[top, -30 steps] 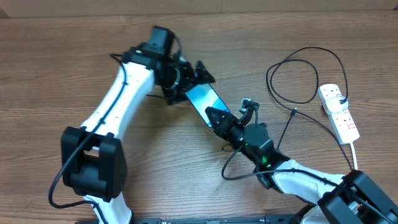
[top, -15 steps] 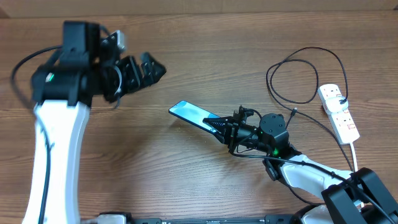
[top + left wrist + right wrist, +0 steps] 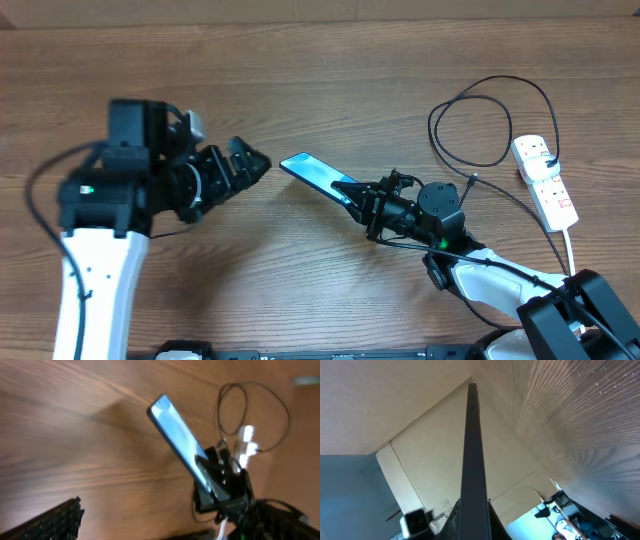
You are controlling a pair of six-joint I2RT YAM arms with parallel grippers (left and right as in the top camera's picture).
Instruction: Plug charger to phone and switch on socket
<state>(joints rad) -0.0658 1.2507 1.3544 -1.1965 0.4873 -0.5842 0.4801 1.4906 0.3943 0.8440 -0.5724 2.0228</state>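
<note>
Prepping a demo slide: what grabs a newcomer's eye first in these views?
The phone at centre, lifted off the table and tilted, one end clamped in the jaws of the right gripper. Its blue screen stands out against the wood. Next come the left gripper, empty just left of the phone's free end, and the charger lying in a loose loop beside the socket at far right.

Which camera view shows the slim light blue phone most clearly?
The left wrist view: the slim light blue phone appears largest there, with its screen facing the camera. The overhead view shows it small, one end held in the right pincer. The right wrist view shows only its thin dark edge.
</note>
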